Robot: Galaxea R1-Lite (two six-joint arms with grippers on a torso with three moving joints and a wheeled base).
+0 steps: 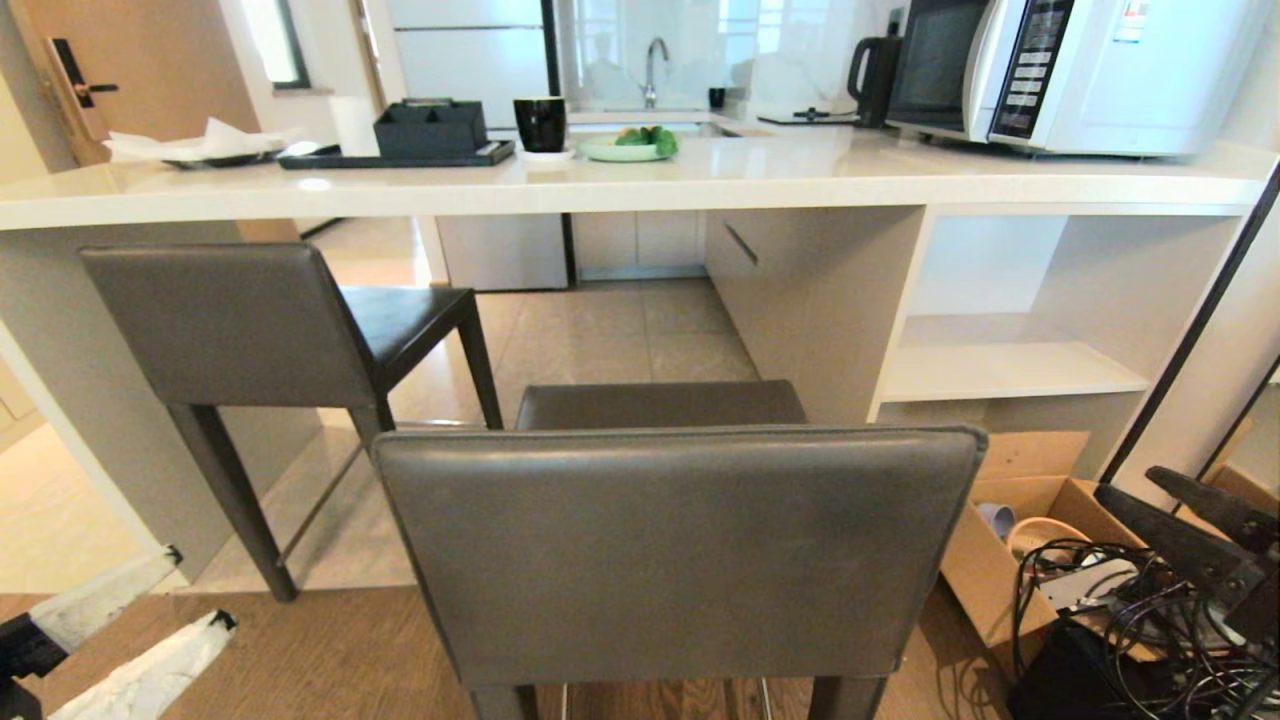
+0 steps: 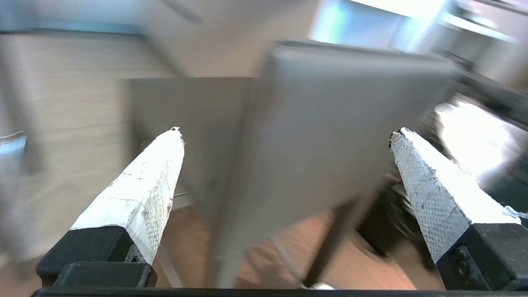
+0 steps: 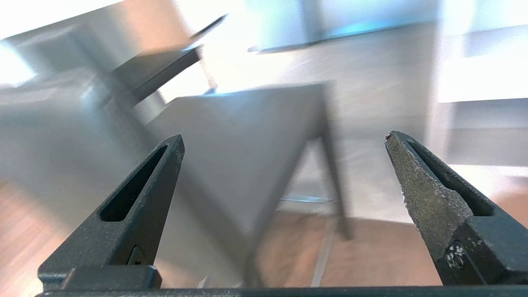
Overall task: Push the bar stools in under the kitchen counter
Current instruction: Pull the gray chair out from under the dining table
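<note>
Standing nearest: dark grey leather bar stool (image 1: 680, 550) with low backrest, between both grippers, short of the thick white stone kitchen counter (image 1: 640, 175).
Second stool (image 1: 270, 330): left, seat partly under the slab.
Left gripper (image 1: 190, 585): white-taped fingers spread wide, empty.
Right gripper (image 1: 1130, 490): dark fingers spread, touching nothing.

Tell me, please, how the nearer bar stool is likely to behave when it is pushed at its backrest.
The nearer bar stool will probably tend to tip rather than slide, since its backrest sits high above slim legs. The leather looks smooth, so a gripper may slip on it. It stands on wood floor, so its legs might catch or judder.
</note>
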